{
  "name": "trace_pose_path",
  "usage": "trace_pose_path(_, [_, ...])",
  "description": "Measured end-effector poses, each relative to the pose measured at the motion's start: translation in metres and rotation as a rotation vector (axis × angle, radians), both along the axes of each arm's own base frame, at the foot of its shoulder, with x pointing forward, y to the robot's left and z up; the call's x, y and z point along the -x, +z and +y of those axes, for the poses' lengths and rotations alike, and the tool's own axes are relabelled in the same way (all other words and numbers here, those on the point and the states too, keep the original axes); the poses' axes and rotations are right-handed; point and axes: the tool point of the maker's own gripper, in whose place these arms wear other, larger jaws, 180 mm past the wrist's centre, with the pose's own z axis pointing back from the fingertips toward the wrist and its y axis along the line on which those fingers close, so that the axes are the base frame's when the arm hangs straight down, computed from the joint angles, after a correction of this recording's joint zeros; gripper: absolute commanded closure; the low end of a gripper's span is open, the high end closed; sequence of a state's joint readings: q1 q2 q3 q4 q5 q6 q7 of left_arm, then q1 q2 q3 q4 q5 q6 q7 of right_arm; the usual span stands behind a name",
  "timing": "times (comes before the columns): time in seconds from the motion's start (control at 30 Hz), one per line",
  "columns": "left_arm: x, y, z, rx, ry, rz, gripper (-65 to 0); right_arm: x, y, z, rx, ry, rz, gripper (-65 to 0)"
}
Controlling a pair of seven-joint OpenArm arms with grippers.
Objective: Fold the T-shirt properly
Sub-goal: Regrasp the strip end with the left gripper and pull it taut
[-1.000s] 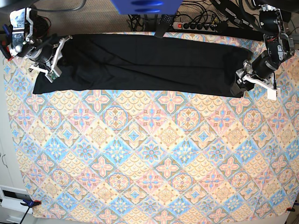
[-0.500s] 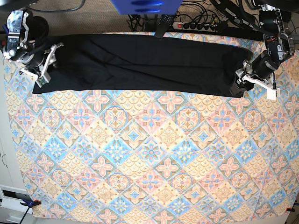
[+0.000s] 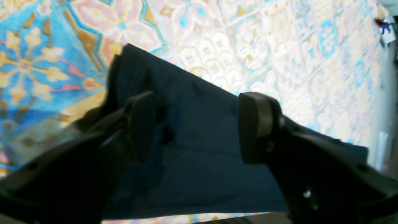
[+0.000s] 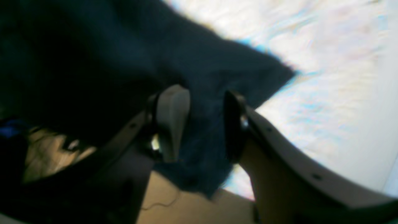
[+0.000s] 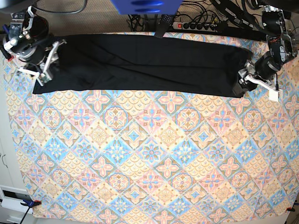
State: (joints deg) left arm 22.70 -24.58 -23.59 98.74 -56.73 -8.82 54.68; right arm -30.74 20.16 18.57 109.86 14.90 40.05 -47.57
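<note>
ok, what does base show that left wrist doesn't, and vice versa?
Base only: the whole long black cotton T-shirt as a band across the patterned tablecloth's far side, the right gripper at its other end, and cables beyond. Left wrist only: the left gripper with jaws wide apart over the shirt's corner. Both: black fabric on the tablecloth.

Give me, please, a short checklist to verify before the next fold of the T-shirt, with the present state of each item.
1. T-shirt lies as a long flat band on the tablecloth: ok.
2. Left gripper jaws wide open over its end: ok.
3. Left gripper holding cloth: not ok, nothing pinched.
4. Right gripper jaws apart, fabric below them: ok.
5. Right gripper actually clamping: not ok.
6. Wrinkles near the middle: not ok, some creases.
</note>
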Motion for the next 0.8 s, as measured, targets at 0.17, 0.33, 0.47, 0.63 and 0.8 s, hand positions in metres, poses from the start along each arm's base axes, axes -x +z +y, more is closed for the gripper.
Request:
trace_pose_path(0.17, [-0.002, 0.006, 0.023, -0.117, -0.036, 0.021, -40.6, -0.001, -0.009, 0.047, -0.077, 0.116, 0.012, -14.4])
trace_pose_path(0.33, [0.014, -0.018, 0.034, -0.139, -0.112, 0.189, -40.7, -0.029, -0.002, 0.063, -0.085, 0.154, -0.045, -14.7])
trace_pose_path(0.47, [0.014, -0.036, 0.031, -0.116, -0.217, 0.277, -40.7, -0.011, -0.028, 0.063, -0.053, 0.14, 0.042, -14.7])
trace_pose_path(0.63, [0.023, -0.054, 0.034, -0.119, -0.236, 0.352, -40.7, -0.008, -0.036, 0.063, -0.067, 0.118, 0.056, -14.7])
trace_pose_path(0.8, [0.019, -0.063, 0.017, -0.155, -0.318, 0.37, -40.7, -0.007, -0.036, 0.065, -0.073, 0.117, 0.057, -14.7])
